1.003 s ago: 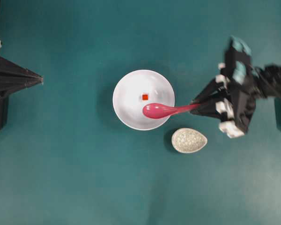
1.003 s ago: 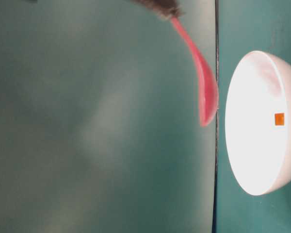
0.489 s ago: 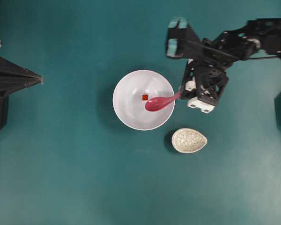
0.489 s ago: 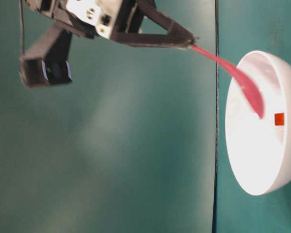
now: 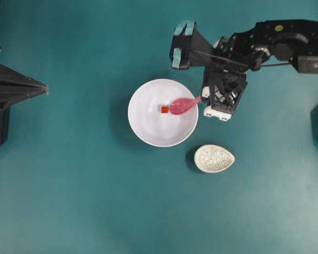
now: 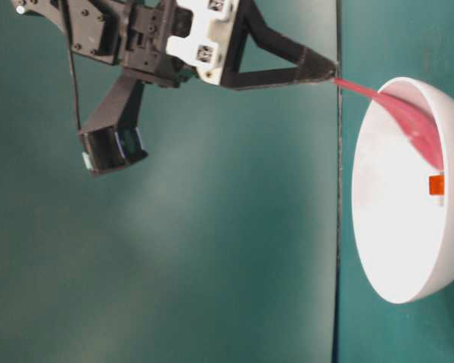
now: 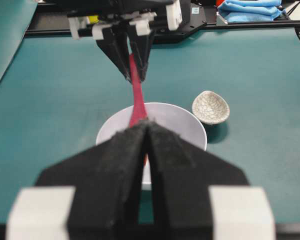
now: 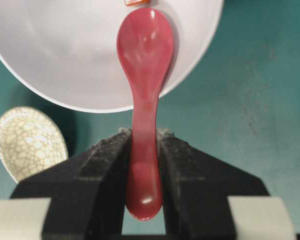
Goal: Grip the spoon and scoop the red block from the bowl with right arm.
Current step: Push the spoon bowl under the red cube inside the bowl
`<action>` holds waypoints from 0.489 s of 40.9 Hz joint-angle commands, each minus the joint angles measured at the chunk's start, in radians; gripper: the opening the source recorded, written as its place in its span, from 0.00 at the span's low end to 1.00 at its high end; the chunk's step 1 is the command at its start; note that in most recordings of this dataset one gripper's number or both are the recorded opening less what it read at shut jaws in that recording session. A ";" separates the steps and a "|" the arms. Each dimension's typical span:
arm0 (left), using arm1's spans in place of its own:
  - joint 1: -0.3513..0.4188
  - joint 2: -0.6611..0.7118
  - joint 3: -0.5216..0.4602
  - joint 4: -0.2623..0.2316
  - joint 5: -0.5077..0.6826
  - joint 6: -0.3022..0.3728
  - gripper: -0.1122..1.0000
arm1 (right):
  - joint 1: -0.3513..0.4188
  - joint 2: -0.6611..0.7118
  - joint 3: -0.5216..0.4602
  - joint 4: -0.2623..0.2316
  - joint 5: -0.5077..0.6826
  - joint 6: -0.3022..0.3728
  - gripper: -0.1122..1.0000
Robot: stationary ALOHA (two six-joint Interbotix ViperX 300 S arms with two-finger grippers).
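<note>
The white bowl (image 5: pixel 143 132) sits mid-table with the tiny red block (image 5: pixel 164 109) on its floor. My right gripper (image 5: pixel 203 99) hovers just past the bowl's right rim, shut on the flat handle of the pink spoon (image 5: pixel 183 105). The spoon slopes down into the bowl, and its scoop tip lies right beside the block. In the right wrist view the spoon (image 8: pixel 145 50) runs straight out from between the pads, and the block (image 8: pixel 137 2) peeks in at the top edge. From table level the spoon (image 6: pixel 408 117) dips over the rim toward the block (image 6: pixel 436 184). My left gripper (image 7: pixel 147 125) is shut and empty, far to the left.
A small speckled cream dish (image 5: pixel 214 158) lies just below and to the right of the bowl, close under the right arm. The left arm (image 5: pixel 21 89) is parked at the table's left edge. A blue cloth (image 7: pixel 252 10) lies beyond the table.
The right arm swung from the bowl's right side up to its upper right. The spoon's scoop dropped into the bowl right beside the red block.
</note>
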 commanded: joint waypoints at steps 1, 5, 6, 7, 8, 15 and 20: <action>0.003 0.003 -0.029 0.000 -0.003 0.002 0.10 | 0.015 -0.002 -0.028 -0.002 -0.005 -0.002 0.32; 0.003 0.005 -0.028 0.000 -0.003 0.002 0.10 | 0.025 0.015 -0.032 -0.003 -0.014 -0.002 0.32; 0.003 0.005 -0.028 0.002 -0.003 0.002 0.10 | 0.026 0.018 -0.034 -0.003 -0.017 -0.002 0.32; 0.003 0.005 -0.028 0.002 -0.003 0.002 0.10 | 0.026 0.023 -0.037 -0.005 -0.020 0.000 0.32; 0.003 0.005 -0.026 0.002 -0.003 0.002 0.10 | 0.025 0.026 -0.038 -0.005 -0.025 0.002 0.32; 0.003 0.009 -0.026 0.002 -0.003 0.002 0.10 | 0.026 0.051 -0.063 -0.009 -0.075 0.014 0.32; 0.003 0.009 -0.026 0.002 -0.005 0.002 0.10 | 0.026 0.063 -0.080 -0.009 -0.103 0.017 0.32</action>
